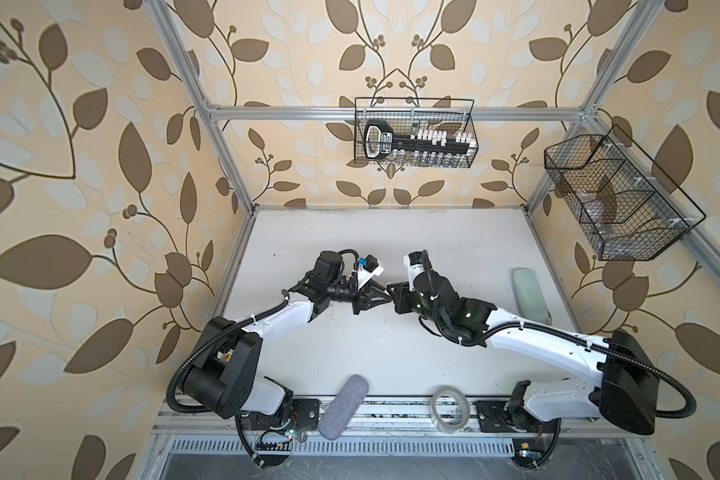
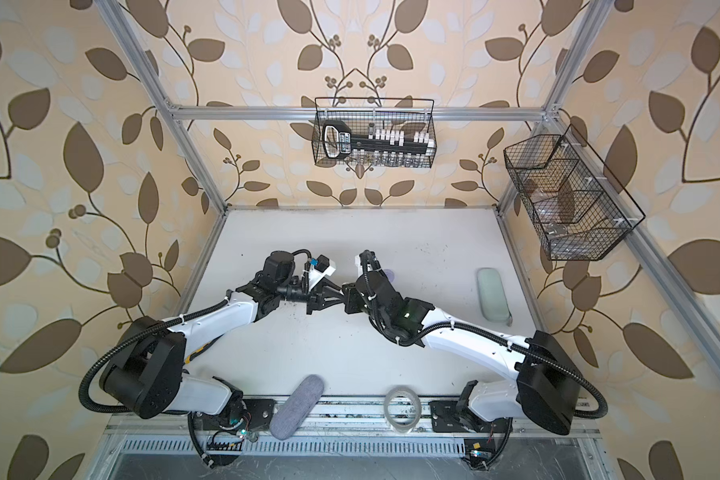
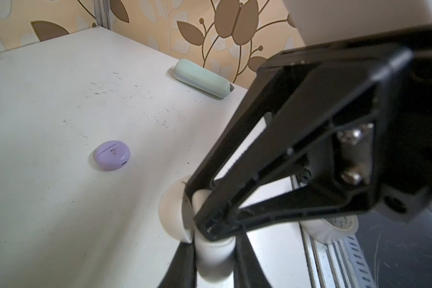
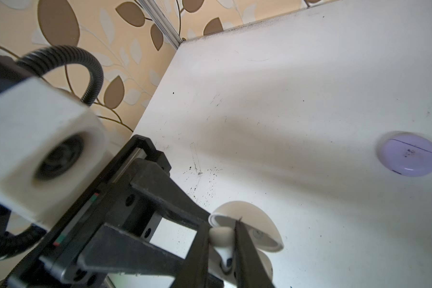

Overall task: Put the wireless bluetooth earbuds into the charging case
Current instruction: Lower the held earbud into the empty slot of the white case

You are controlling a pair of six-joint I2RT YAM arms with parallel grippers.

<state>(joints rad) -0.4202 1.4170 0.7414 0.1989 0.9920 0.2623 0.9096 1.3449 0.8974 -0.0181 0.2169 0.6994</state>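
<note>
white earbud: the small white stemmed plastic earbud (image 4: 222,237) is pinched right between the jaws of the right gripper (image 4: 221,225), up near their tips

earbud direction: the long axis runs pretty much along those jaws. The fat bulb end sits by the tips and the lid's rim, and the thin stem end points back along the jaws, at the case's bottom half

right jaws: nearly closed, with only the earbud's width between them

white case: the round white plastic charging case (image 4: 250,219) is flipped open, with its lid and bottom half on either side of the earbud. Can't tell if the stem is actually seated yet

left jaws: the left gripper (image 3: 213,251) is clamped on the case's bottom half, one jaw on each side. Can't tell if the case rests on the tabletop

where: both grippers meet tip to tip over the middle of the white tabletop (image 1: 350,249) in both top views, and the earbud is hidden there

lilac case: the closed round lilac charging case (image 3: 112,155) lies flat on the tabletop, well apart from the jaws

mint case: the long mint-green hard case (image 1: 528,293) is way off by the tabletop's right edge
</note>
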